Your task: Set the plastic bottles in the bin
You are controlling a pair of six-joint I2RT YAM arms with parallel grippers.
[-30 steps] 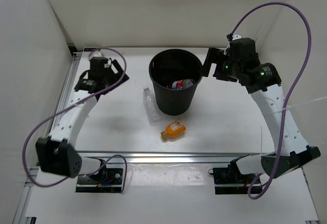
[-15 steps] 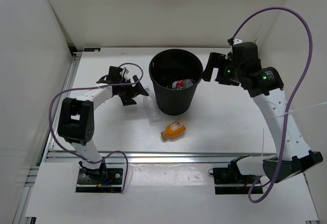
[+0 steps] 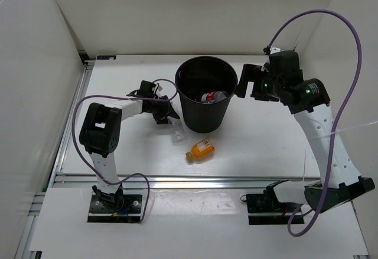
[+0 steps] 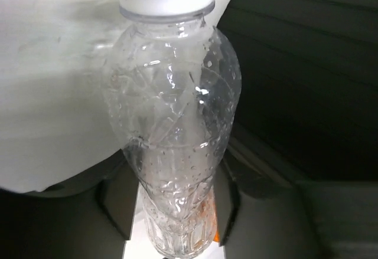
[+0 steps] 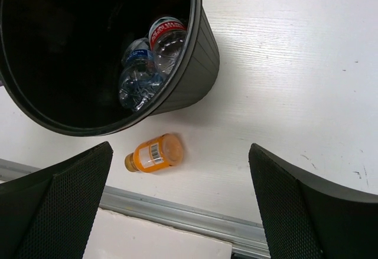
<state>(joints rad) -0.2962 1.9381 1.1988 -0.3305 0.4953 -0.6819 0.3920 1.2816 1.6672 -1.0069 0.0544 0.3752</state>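
1 black bin stands at the centre of the top view. 2 bottles lie on the table outside it: 1 clear unlabelled bottle at its lower left and 1 squat orange bottle just below it. Inside the bin, the right wrist view shows at least 2 more: 1 red-labelled bottle and 1 blue-labelled bottle. Whether a 3rd lies among them cannot be told. 2 robot arms are in view, the left arm and the right arm.

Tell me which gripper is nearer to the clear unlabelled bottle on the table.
Left. The left gripper is right at the clear unlabelled bottle, which lies between its fingers. The right gripper hangs open on the far side of the bin.
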